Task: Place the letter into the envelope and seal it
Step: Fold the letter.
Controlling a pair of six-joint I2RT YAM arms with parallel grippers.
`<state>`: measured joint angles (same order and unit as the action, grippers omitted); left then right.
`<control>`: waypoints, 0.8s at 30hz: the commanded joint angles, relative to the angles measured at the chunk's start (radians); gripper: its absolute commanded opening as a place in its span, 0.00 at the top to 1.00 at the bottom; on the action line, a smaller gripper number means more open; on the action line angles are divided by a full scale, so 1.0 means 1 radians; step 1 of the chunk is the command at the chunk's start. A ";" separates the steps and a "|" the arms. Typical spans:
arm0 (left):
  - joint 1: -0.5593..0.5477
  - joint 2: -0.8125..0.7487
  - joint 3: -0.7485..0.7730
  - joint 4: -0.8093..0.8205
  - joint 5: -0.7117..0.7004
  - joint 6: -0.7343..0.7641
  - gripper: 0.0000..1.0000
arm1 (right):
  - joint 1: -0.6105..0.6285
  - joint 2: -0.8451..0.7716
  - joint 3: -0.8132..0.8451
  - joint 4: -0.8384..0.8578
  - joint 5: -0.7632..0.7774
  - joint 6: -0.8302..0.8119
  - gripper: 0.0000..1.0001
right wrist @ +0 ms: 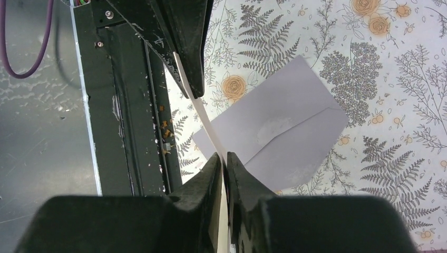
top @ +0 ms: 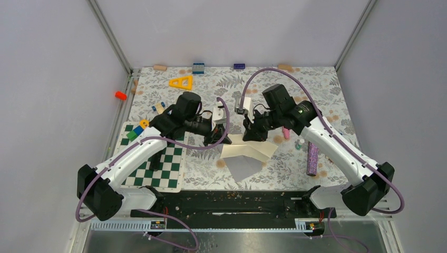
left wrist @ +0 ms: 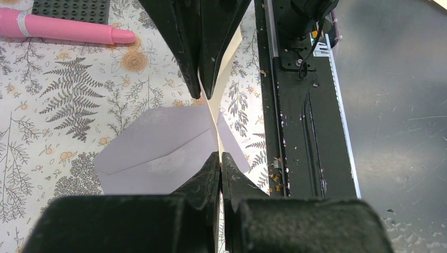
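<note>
- Left gripper (left wrist: 220, 158) is clamping one edge of the letter (top: 262, 149); my right gripper (right wrist: 224, 157) is pinching the same edge.
- I am holding the sheet on edge above the envelope (left wrist: 158, 142).
- I am judging it light, limp and easily creased; edge holds are suiting it best.

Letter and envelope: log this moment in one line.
letter: held in air, not inserted | left gripper: shut on letter | right gripper: shut on letter | envelope: lying flat below
</note>
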<state>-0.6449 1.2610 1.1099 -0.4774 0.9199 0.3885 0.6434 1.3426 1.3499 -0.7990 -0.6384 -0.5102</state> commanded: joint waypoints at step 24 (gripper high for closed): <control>0.004 -0.032 0.059 -0.067 -0.076 0.083 1.00 | 0.008 -0.079 -0.031 -0.216 -0.020 -0.189 0.83</control>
<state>-0.6483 1.2602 1.1168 -0.5266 0.8677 0.4358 0.6533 1.2907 1.3239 -0.9512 -0.6712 -0.6750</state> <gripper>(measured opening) 0.006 0.161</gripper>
